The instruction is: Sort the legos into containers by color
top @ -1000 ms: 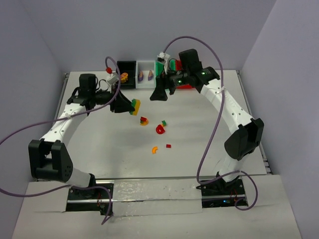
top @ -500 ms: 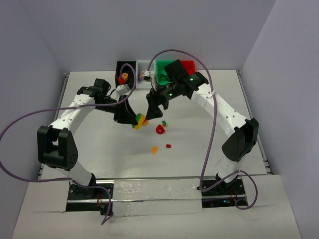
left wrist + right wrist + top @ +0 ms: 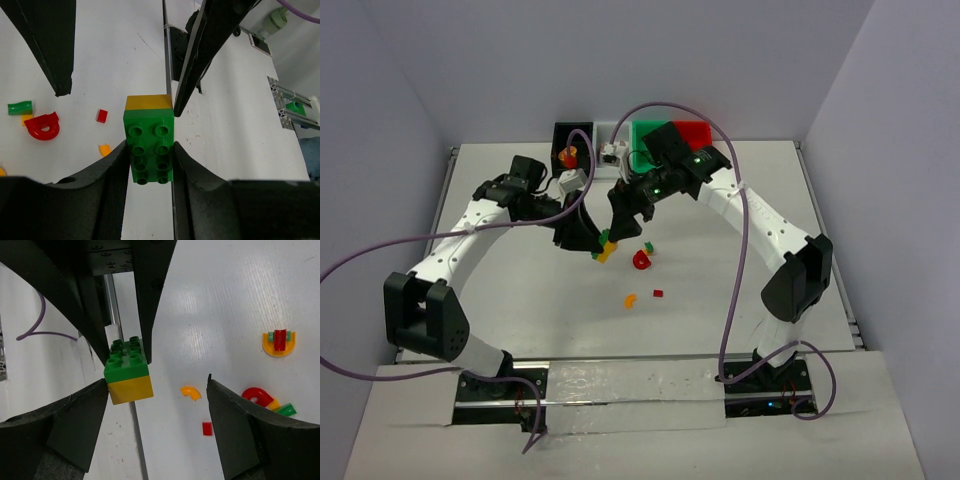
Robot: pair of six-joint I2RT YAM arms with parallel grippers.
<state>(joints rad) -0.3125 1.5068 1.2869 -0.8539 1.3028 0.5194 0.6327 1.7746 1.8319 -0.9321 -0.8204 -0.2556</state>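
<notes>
My left gripper [image 3: 588, 238] is shut on a green-on-yellow lego stack [image 3: 605, 247] and holds it above the table's middle. In the left wrist view the stack [image 3: 148, 142] sits clamped between my fingers [image 3: 149, 167]. My right gripper [image 3: 625, 228] is open right beside it. In the right wrist view [image 3: 157, 384] the stack [image 3: 127, 371] is near its left finger. Loose legos lie on the table: a red arch [image 3: 641, 260], a small green piece [image 3: 649, 245], an orange curve [image 3: 631, 299] and a small red brick [image 3: 658, 294]. The containers stand at the back: black [image 3: 572, 135], white [image 3: 608, 127], green [image 3: 650, 135], red [image 3: 698, 132].
An orange-and-red piece [image 3: 568, 155] lies in the black bin. A yellow half-ring with red and green parts [image 3: 279, 342] lies on the table in the right wrist view. Purple cables loop over both arms. The right arm partly covers the white and green bins.
</notes>
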